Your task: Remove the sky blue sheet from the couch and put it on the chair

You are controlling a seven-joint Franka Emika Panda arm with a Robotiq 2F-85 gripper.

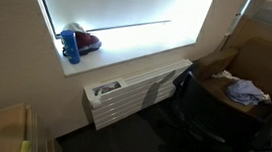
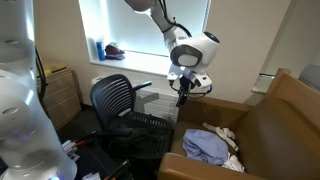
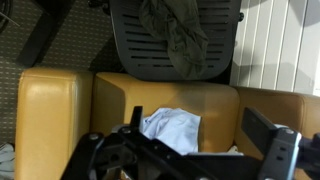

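The chair (image 2: pixel 125 105) stands just off the couch's (image 2: pixel 285 115) front edge, and in the wrist view a dark cloth (image 3: pixel 185 35) is draped over it. Now the gripper (image 2: pixel 185 88): it hangs over the couch, well clear of the cushion. The wrist view shows its fingers (image 3: pixel 137 118) spread wide with nothing between them. And the sheet (image 2: pixel 208 146), pale blue, lies crumpled on the couch seat, below the gripper and untouched.

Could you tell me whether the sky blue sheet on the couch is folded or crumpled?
Crumpled: the sky blue sheet lies in a bunched, wrinkled heap on the couch, with no neat edges.
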